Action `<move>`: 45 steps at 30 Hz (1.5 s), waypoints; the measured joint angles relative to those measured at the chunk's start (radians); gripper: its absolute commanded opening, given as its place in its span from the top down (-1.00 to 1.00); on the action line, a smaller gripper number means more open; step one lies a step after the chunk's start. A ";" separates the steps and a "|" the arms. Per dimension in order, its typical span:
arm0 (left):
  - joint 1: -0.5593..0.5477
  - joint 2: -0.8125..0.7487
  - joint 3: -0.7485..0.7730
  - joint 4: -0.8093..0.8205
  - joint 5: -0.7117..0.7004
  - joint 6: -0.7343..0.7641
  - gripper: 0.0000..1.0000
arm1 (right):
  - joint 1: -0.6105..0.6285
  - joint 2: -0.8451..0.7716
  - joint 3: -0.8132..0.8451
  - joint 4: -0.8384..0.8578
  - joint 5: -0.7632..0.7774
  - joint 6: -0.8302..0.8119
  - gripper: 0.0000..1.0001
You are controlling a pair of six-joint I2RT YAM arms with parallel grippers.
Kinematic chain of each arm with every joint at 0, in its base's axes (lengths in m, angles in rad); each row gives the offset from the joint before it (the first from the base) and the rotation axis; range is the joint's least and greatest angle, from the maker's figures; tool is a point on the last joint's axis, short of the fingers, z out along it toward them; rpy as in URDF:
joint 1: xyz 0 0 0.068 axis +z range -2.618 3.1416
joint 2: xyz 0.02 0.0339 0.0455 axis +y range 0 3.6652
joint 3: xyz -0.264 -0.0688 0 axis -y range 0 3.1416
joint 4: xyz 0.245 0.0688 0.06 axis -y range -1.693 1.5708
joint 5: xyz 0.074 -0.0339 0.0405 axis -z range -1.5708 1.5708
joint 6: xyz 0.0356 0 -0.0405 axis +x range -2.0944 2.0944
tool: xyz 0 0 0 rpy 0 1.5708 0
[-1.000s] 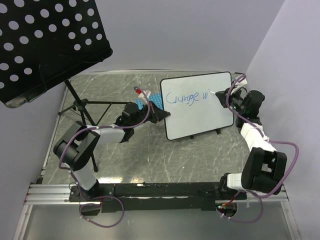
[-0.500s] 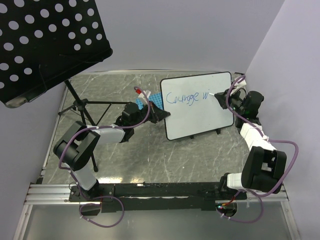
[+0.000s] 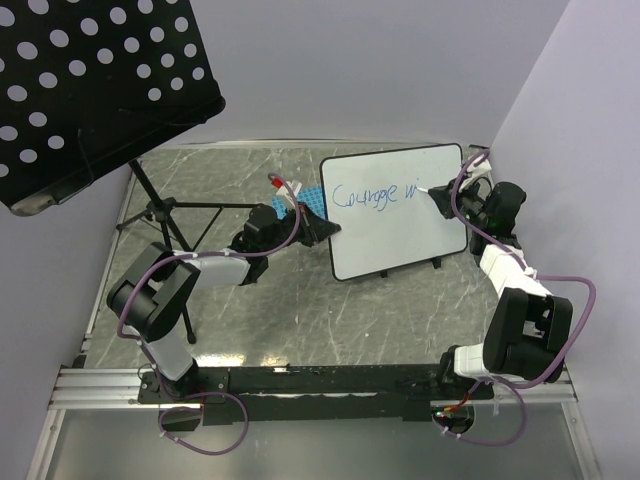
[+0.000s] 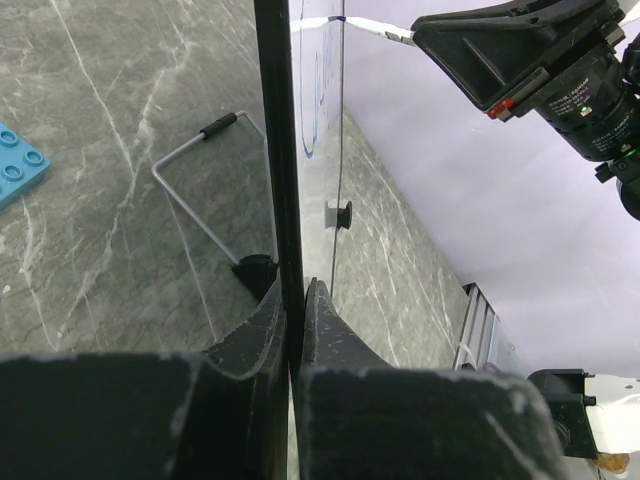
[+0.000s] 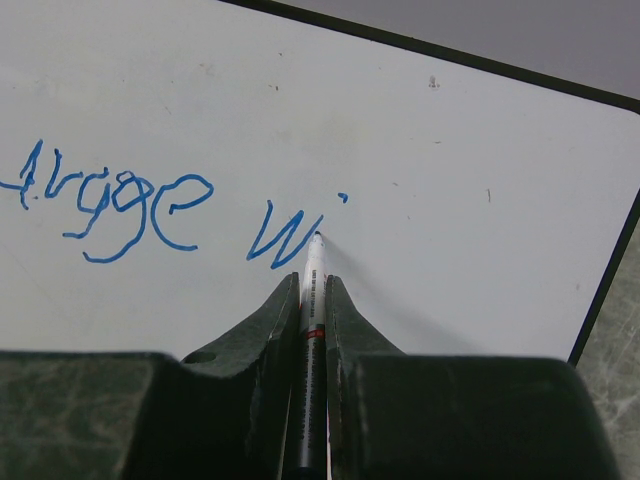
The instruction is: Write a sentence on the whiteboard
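Note:
The whiteboard (image 3: pixel 400 240) stands tilted at the back right of the table. Blue handwriting of the sentence (image 3: pixel 375 195) reads "Courage wi" along its top. My left gripper (image 3: pixel 326 228) is shut on the board's left edge; in the left wrist view the dark edge (image 4: pixel 275 150) runs up from between the fingers (image 4: pixel 297 290). My right gripper (image 3: pixel 447 190) is shut on a marker (image 5: pixel 313 290). The marker's tip touches the whiteboard (image 5: pixel 450 150) just right of the "w" of the sentence (image 5: pixel 150 205). The marker (image 4: pixel 365 25) also shows from the side.
A black perforated music stand (image 3: pixel 90 80) overhangs the back left on a tripod (image 3: pixel 160 212). A blue studded building-block plate lies behind my left gripper, and the wire prop (image 4: pixel 200 185) sits behind the board. The wall rises close on the right.
My right arm has shifted slightly while the marker tip stays at the end of the blue writing. The left arm and the board have not moved.

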State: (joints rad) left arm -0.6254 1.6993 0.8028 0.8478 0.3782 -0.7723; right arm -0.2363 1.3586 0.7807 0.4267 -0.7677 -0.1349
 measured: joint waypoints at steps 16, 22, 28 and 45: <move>0.000 0.000 0.000 0.000 -0.002 -0.007 0.98 | 0.000 0.018 0.004 0.008 -0.005 0.000 1.00; 0.000 0.001 0.000 0.000 -0.004 -0.013 0.98 | 0.000 0.025 0.005 0.014 -0.005 -0.001 1.00; 0.000 0.001 0.000 -0.001 -0.006 -0.018 0.98 | 0.000 0.030 0.006 0.014 -0.004 0.000 1.00; 0.000 0.001 0.000 -0.001 -0.007 -0.019 0.98 | -0.009 0.029 0.018 -0.036 -0.009 -0.047 1.00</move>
State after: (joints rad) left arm -0.6250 1.7000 0.8028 0.8467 0.3714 -0.7910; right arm -0.2451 1.3880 0.7990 0.3904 -0.7769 -0.1822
